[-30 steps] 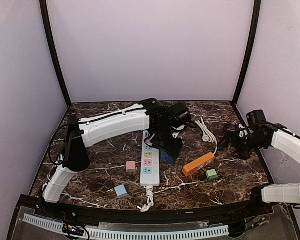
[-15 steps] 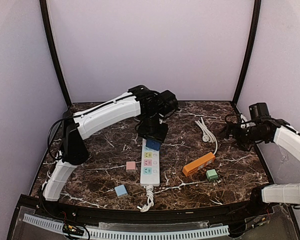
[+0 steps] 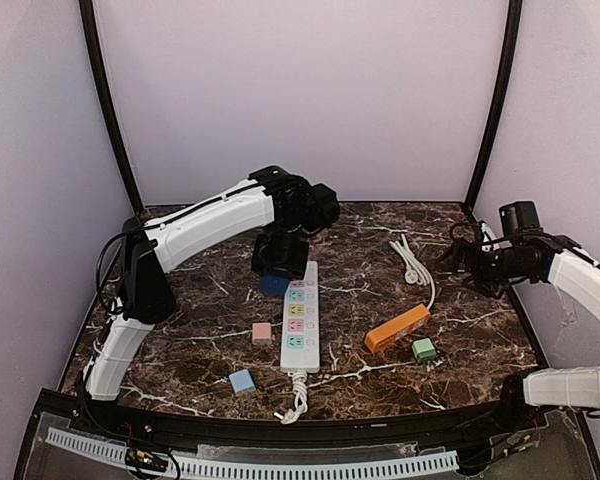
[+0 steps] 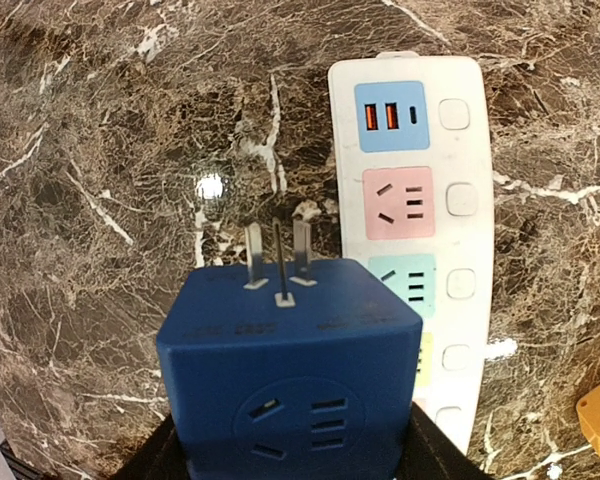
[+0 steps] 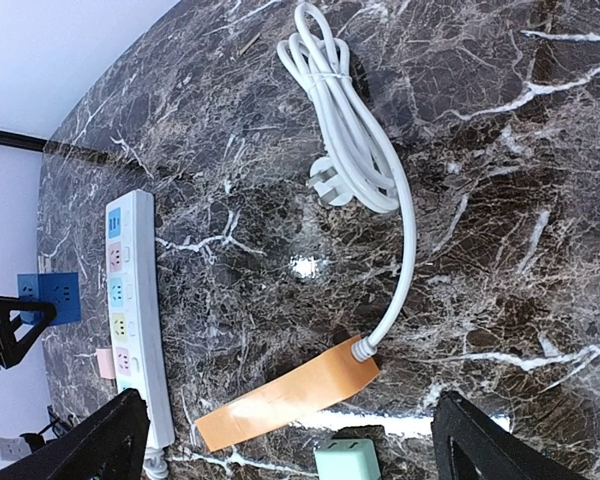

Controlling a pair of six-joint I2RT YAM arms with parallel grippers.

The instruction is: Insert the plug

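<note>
My left gripper (image 3: 280,258) is shut on a blue cube plug (image 3: 274,284) and holds it just left of the far end of the white power strip (image 3: 300,318). In the left wrist view the cube (image 4: 290,380) fills the bottom, gripped from both sides. Its three metal prongs (image 4: 277,258) point at the bare marble. The strip (image 4: 420,200) lies to the right, with its blue USB, pink and mint sockets showing. My right gripper (image 3: 460,262) is open and empty at the right, near the coiled white cable.
The orange power strip (image 3: 397,328) has a white cable (image 3: 412,260) coiled behind it. A green cube (image 3: 424,349), a pink cube (image 3: 262,333) and a light-blue cube (image 3: 242,381) lie on the marble table (image 3: 200,350). Purple walls enclose three sides.
My left arm has carried the blue cube from the right side of the white strip back and to the left, past the strip's far end. My right gripper barely moved.
</note>
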